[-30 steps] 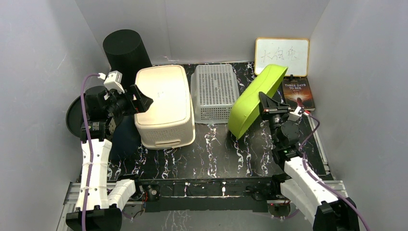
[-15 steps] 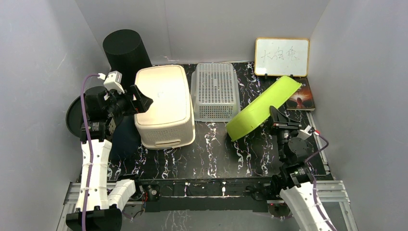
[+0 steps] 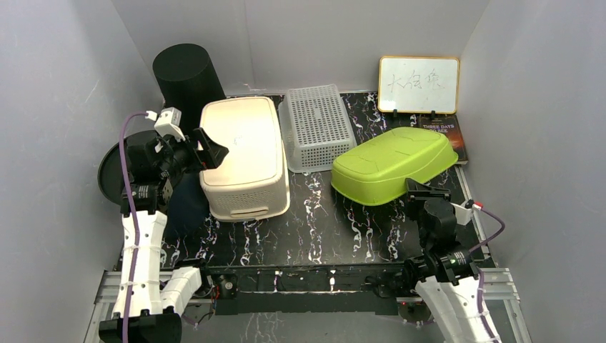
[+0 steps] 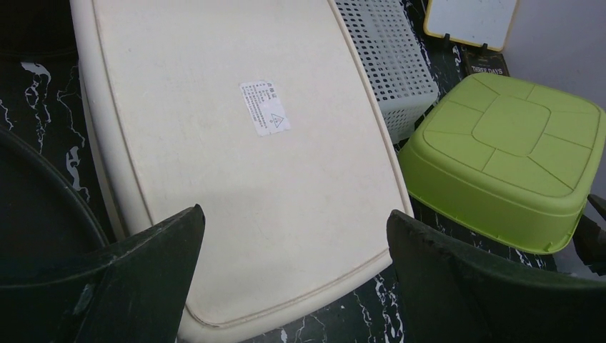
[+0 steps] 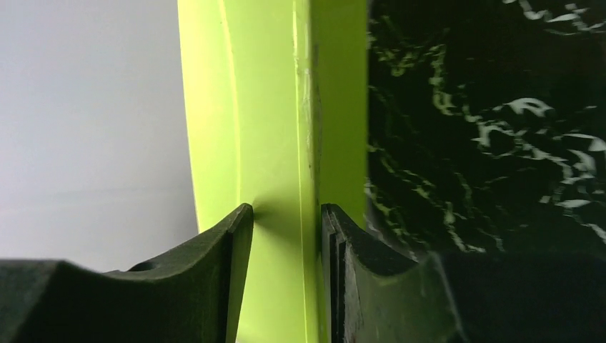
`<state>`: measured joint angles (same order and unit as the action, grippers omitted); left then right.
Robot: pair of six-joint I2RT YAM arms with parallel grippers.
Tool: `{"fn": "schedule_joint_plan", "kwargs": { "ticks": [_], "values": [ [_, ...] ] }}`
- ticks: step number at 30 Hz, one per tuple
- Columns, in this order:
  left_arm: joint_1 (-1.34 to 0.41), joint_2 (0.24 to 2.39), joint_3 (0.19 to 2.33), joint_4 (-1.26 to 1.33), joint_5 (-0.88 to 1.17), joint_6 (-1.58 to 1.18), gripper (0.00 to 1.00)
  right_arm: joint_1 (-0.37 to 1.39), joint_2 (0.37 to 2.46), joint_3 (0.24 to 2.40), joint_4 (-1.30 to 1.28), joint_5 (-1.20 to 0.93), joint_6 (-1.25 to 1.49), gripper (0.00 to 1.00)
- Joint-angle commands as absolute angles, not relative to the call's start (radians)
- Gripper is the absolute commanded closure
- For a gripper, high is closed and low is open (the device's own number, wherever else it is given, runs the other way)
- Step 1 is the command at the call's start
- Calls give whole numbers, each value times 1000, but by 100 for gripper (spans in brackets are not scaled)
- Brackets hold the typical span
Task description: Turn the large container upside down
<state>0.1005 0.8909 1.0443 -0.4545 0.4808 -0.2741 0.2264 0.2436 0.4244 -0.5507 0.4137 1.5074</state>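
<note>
Marbled table (image 3: pixel 314 229), green container (image 3: pixel 393 161), cream bin (image 3: pixel 243 153)

A cream bin (image 3: pixel 243 153) lies bottom up on the black marbled table (image 3: pixel 321 229), a small sticker (image 4: pixel 264 107) on it. Just beside it, on its right, is a white basket (image 3: pixel 318 128) with holes. A black cylinder (image 3: pixel 187 75) stands behind the bin. At back right stands a whiteboard (image 3: pixel 419 83); a book (image 3: pixel 446 131) lies before it, partly hidden by the green tub (image 3: pixel 393 163)

Book (image 3: pixel 437 129), cover title "THREE DAYS TO SEE"; whiteboard (image 3: pixel 418 84) behind it, handwritten characters, not legible; cream bin (image 4: pixel 214 186), upturned base bearing white sticker (image 4: pixel 265 108), fine print and triangle sign, too small to read.
</note>
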Motion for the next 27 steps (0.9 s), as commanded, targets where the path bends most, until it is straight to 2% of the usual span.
{"fn": "schedule_joint_plan", "kwargs": {
  "ticks": [1, 8, 11, 20, 27],
  "values": [
    [99, 877, 1014, -451, 508, -290, 2, 225, 280, 514, -697, 473, 1435, 64],
    [99, 875, 1013, -441, 520, -296, 2, 225, 322, 581, -777, 497, 1395, 57],
    [98, 874, 1013, -447, 527, -295, 2, 225, 358, 606, -854, 493, 1395, 49],
    [98, 861, 1012, -430, 546, -314, 2, 225, 515, 725, -1032, 513, 1335, 48],
    [98, 848, 1007, -432, 554, -318, 2, 225, 543, 753, -995, 504, 1246, 47]
  ]
}}
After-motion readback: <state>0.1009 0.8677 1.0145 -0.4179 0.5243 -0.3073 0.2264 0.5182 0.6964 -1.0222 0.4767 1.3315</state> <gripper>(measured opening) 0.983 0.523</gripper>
